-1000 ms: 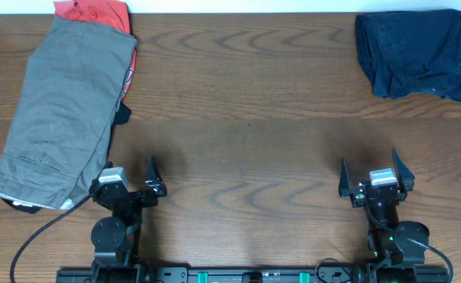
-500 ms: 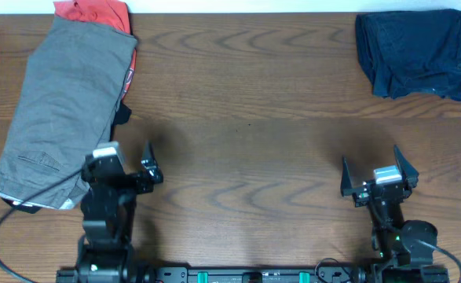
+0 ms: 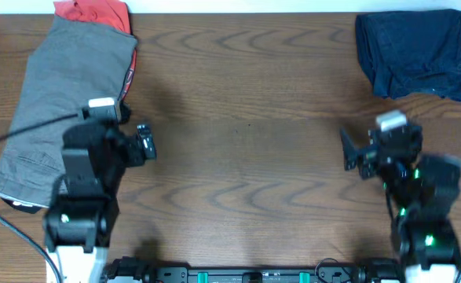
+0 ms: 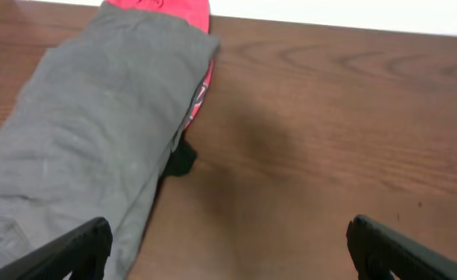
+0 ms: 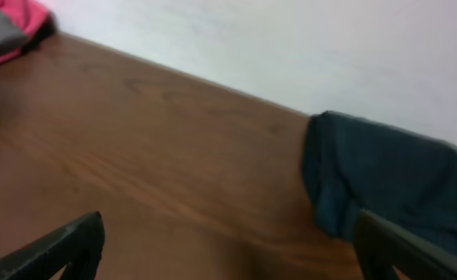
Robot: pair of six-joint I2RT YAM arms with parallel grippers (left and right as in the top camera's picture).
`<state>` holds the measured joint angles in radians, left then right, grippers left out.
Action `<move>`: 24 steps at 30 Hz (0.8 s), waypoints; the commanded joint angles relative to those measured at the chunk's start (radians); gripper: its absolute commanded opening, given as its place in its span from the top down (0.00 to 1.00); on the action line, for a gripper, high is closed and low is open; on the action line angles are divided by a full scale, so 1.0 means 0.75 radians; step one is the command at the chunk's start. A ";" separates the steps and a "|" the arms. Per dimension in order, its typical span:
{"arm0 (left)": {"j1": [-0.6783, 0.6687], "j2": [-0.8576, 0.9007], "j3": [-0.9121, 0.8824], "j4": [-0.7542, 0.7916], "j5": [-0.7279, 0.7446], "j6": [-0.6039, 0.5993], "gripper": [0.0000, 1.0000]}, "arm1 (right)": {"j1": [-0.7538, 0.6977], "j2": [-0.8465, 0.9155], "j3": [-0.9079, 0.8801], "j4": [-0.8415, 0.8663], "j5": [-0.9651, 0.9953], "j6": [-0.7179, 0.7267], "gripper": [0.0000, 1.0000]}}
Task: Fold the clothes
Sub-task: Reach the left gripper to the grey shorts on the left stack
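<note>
Two grippers hang over the brown table [image 3: 246, 94]. Both have their fingers spread wide, with nothing between them. The left gripper [image 4: 226, 249] is at the right edge of the grey-olive shorts [image 3: 61, 110], one finger above the cloth and the other above bare wood. The shorts lie flat on the left side of the table, on top of a red-orange T-shirt [image 3: 93, 11] that peeks out at the far end. The right gripper [image 5: 228, 245] faces a dark navy garment [image 3: 411, 51] bunched in the far right corner, well apart from it.
</note>
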<state>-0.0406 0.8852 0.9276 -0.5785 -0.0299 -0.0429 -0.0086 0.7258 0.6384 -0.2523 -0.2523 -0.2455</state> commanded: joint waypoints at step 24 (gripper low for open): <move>0.102 0.921 0.617 -0.122 0.123 0.481 0.02 | 0.031 0.979 0.711 -0.352 -0.508 0.019 0.16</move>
<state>-0.0093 1.5600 1.3720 -0.6849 0.0608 0.2569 0.0059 1.4387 1.1530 -0.5148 -0.5438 -0.2417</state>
